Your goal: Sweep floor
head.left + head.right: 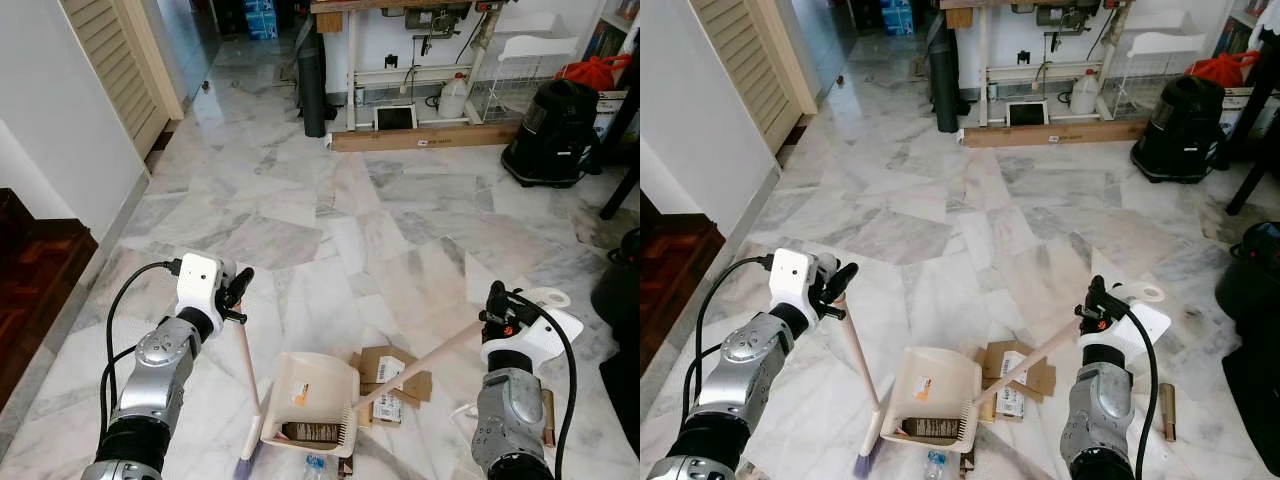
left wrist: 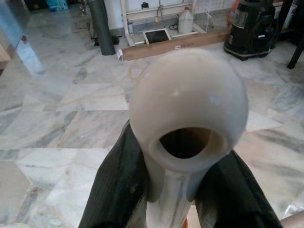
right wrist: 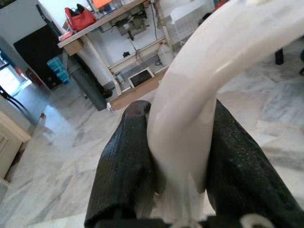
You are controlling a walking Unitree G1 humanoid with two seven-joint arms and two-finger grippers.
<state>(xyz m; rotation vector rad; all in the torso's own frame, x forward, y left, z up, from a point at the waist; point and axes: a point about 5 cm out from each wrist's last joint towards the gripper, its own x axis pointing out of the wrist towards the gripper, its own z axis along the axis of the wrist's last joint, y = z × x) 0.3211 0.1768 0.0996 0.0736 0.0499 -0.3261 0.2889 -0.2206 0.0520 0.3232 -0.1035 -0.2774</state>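
A grey-veined marble floor point(image 1: 330, 215) is seen across the whole head view. At the upper left a louvred door point(image 1: 115, 65) and a white wall are shown, with dark wooden steps point(image 1: 35, 275) at the left edge. At the top centre a dark cylinder point(image 1: 311, 85) stands beside a workbench point(image 1: 400, 10), under which a white jug point(image 1: 454, 98) and a long cardboard box point(image 1: 425, 137) are placed. At the upper right a black vacuum cleaner point(image 1: 553, 132) is parked.

In the lower left of the frame the left gripper point(image 1: 237, 290) is clamped tight on the top of a broom handle point(image 1: 245, 365); in the left wrist view the black fingers point(image 2: 118, 185) are pressed against both sides of the pale stick below its rounded, hollow end. The handle slants down to purple bristles point(image 1: 243, 462) at the bottom edge.

Just to the right of the bristles a cream dustpan point(image 1: 312, 400) is set on the floor, with a dark box lying inside it. Flattened cardboard scraps point(image 1: 390, 378) are lying at the pan's right edge, touching it. The dustpan's long handle point(image 1: 430, 362) rises toward the lower right, where it is gripped firmly by the right gripper point(image 1: 497, 305); in the right wrist view the fingers point(image 3: 126, 161) are closed around the white curved handle end.
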